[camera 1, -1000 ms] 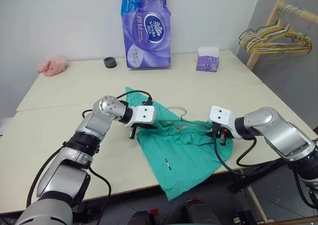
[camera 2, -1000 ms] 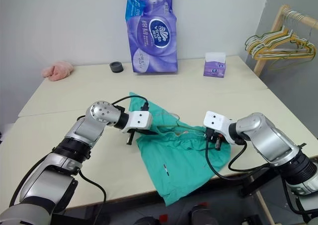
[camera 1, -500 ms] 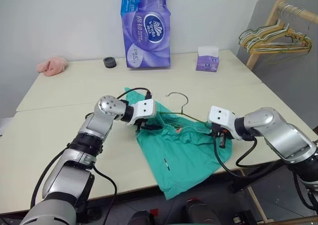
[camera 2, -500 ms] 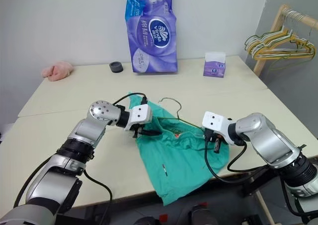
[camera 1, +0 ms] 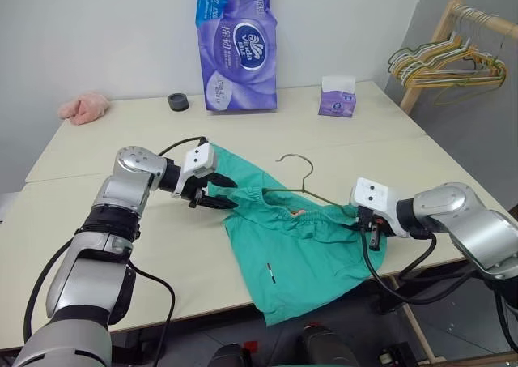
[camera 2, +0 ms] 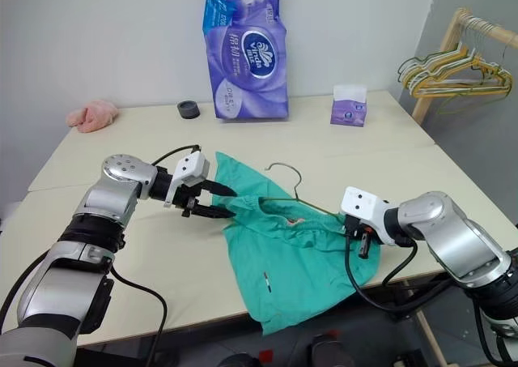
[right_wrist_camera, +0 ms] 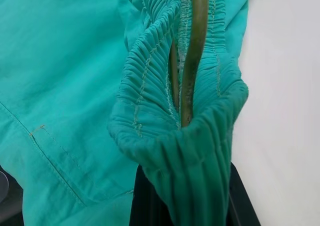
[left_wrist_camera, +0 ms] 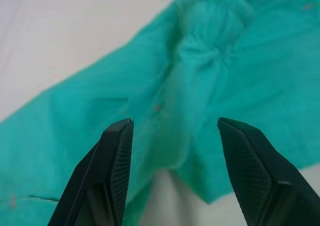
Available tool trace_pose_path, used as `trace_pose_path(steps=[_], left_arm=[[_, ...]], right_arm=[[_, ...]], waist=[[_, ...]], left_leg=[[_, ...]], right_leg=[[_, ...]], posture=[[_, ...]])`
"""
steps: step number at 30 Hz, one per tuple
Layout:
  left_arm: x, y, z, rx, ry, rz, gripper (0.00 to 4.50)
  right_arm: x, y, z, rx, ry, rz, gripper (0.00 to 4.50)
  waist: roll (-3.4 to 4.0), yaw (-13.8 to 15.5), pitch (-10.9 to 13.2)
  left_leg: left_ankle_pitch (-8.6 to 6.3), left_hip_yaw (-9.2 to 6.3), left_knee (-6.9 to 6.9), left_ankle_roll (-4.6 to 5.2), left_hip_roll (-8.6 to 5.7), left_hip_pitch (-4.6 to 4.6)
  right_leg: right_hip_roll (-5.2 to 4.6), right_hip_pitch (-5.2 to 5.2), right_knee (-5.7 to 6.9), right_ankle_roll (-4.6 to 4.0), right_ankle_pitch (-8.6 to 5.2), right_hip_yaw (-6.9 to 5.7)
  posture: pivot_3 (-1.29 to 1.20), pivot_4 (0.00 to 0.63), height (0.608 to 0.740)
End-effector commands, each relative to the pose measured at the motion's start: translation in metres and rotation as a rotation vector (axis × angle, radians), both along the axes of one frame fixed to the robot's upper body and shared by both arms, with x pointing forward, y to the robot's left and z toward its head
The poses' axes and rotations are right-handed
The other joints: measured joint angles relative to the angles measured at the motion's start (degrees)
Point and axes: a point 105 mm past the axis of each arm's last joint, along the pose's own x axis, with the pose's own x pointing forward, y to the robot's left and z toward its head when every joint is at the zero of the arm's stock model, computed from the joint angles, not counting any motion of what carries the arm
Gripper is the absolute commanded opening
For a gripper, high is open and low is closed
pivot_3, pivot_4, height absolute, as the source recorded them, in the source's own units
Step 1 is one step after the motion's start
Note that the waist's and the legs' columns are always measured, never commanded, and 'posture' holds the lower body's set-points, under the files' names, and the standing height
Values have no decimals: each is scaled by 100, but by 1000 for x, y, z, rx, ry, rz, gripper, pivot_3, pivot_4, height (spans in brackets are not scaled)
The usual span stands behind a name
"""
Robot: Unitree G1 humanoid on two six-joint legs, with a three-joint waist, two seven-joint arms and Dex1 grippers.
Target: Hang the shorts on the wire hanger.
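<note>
The teal shorts [camera 1: 301, 249] lie on the table, one leg hanging over the front edge. The olive-green wire hanger [camera 1: 296, 155] runs inside their gathered waistband [right_wrist_camera: 150, 111], its hook standing up above the fabric. My right gripper [camera 1: 372, 236] is shut on the right end of the waistband, with the hanger's wire [right_wrist_camera: 192, 56] in the fold. The bunched fabric hides its fingertips in the right wrist view. My left gripper [camera 1: 215, 197] is open just left of the shorts' left end. In the left wrist view the fabric [left_wrist_camera: 200, 61] lies ahead of its spread fingers [left_wrist_camera: 117, 156], untouched.
A tall purple tissue pack [camera 1: 236, 43], a small tissue box [camera 1: 337, 98] and a black round thing [camera 1: 179, 101] stand along the table's back. A pink cloth [camera 1: 85, 106] lies at the back left. A wooden rack with bunched hangers [camera 1: 449, 63] stands right of the table [camera 1: 97, 221].
My left gripper has opened, let go of the shorts and drawn back to the left. The hanger's hook has come up out of the fabric. The right gripper keeps its grip.
</note>
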Motion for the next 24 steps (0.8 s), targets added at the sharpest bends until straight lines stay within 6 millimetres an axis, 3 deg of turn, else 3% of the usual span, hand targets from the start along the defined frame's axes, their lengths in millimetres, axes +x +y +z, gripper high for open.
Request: trace_pose_path(steps=[1, 3, 6, 13, 24], left_arm=[[6, -10, -7, 31, -58, -17, 2823], [11, -11, -12, 45, -83, 0, 2823], [16, -12, -16, 45, -103, 17, 2236], [27, -14, -8, 4, -159, 59, 38], [25, -9, -9, 16, -158, 63, 38]], right_arm=[[0, 1, 16, 14, -55, 10, 0], [0, 1, 17, 15, -55, 11, 0], [-2, 1, 17, 14, -54, 12, 0], [-7, -2, 17, 10, -46, 9, 0], [-13, -8, 12, -4, -20, 6, 0]], waist=[[0, 5, 0], [0, 5, 0], [0, -15, 0], [0, -3, 0], [0, -10, 0]], left_leg=[[0, 0, 0, 0, 0, 0], [0, 0, 1, 0, -1, -1], [0, 0, 0, 0, 0, -1], [0, 0, 1, 0, -1, -3], [0, -1, 0, 0, 0, -3]], right_leg=[[-1, 0, 0, 0, 0, 0], [-2, 0, 0, 0, 0, 0], [-2, -1, 1, 0, 0, 0], [-3, -2, 0, 0, 0, -1], [-3, -1, 0, 0, 0, -2]], posture=[[-224, 25, 740], [-224, 25, 740], [-238, 22, 740], [-239, 21, 740], [-233, 23, 740]])
